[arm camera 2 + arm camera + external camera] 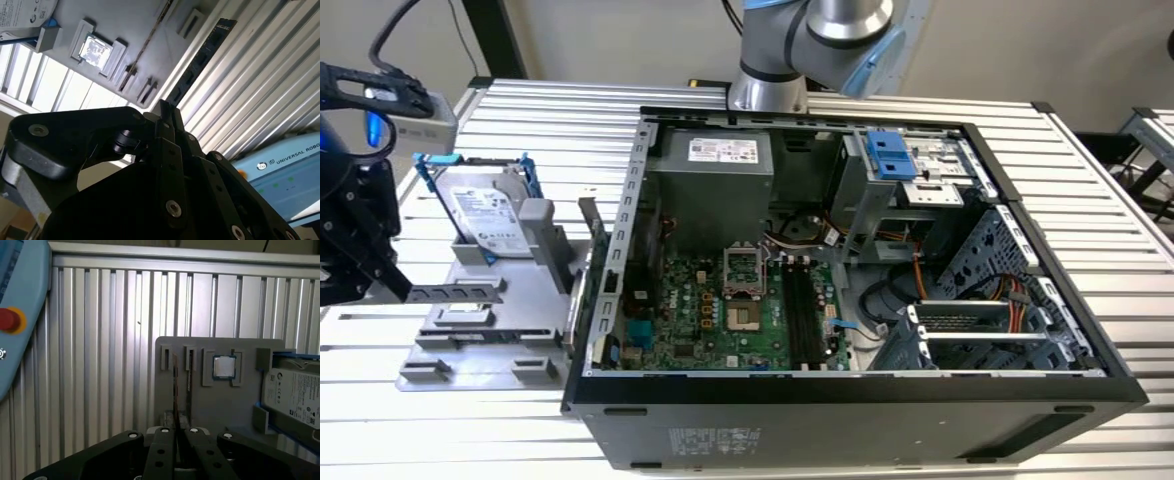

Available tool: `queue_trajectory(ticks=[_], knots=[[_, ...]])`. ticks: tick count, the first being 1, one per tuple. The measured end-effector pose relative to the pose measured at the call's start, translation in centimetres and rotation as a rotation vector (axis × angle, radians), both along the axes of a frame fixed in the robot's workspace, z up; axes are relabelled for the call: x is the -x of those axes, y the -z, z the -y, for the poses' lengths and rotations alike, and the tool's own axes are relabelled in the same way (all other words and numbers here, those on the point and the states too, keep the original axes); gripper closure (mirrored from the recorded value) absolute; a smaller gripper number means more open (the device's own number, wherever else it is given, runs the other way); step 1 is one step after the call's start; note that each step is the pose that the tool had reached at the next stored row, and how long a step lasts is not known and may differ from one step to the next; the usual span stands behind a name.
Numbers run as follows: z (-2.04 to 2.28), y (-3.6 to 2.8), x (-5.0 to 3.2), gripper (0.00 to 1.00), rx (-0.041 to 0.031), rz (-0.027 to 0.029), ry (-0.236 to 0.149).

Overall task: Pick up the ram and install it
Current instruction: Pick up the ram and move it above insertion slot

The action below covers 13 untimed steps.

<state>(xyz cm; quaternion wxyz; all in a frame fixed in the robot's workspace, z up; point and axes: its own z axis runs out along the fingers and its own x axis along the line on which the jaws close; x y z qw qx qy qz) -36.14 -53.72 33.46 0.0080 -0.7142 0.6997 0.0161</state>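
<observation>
The ram (200,60), a long dark board studded with black chips, juts out from the gripper (176,432), whose two black fingers are pressed together on one end of the stick. Seen edge-on in the first wrist view, the stick lines up with the narrow slots at one end of a grey holder (225,405). On that holder a small square silver processor chip (224,366) sits in its own recess, and beside it is a silver hard drive (295,395) with blue rails. The holder lies on a slatted aluminium table (100,340), with a light blue pendant bearing a red button (7,320) close by. In the exterior view, the open computer case (854,400) stands just beside the holder, its side wall rising between the holder and the green motherboard (720,310).
</observation>
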Motion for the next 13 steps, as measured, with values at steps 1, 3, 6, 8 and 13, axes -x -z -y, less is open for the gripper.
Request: queue_trajectory(ticks=[1,3,6,8,13], knots=[[0.00,-0.12,0.00,1.00,0.0001,0.0000,0.000],[0.00,-0.35,0.00,1.00,0.0001,0.0000,0.000],[0.00,-0.68,0.00,1.00,0.0001,-0.0001,0.000],[0.00,-0.90,0.00,1.00,0.0001,0.0000,0.000],[0.00,-1.47,0.00,1.00,0.0000,0.0000,0.000]])
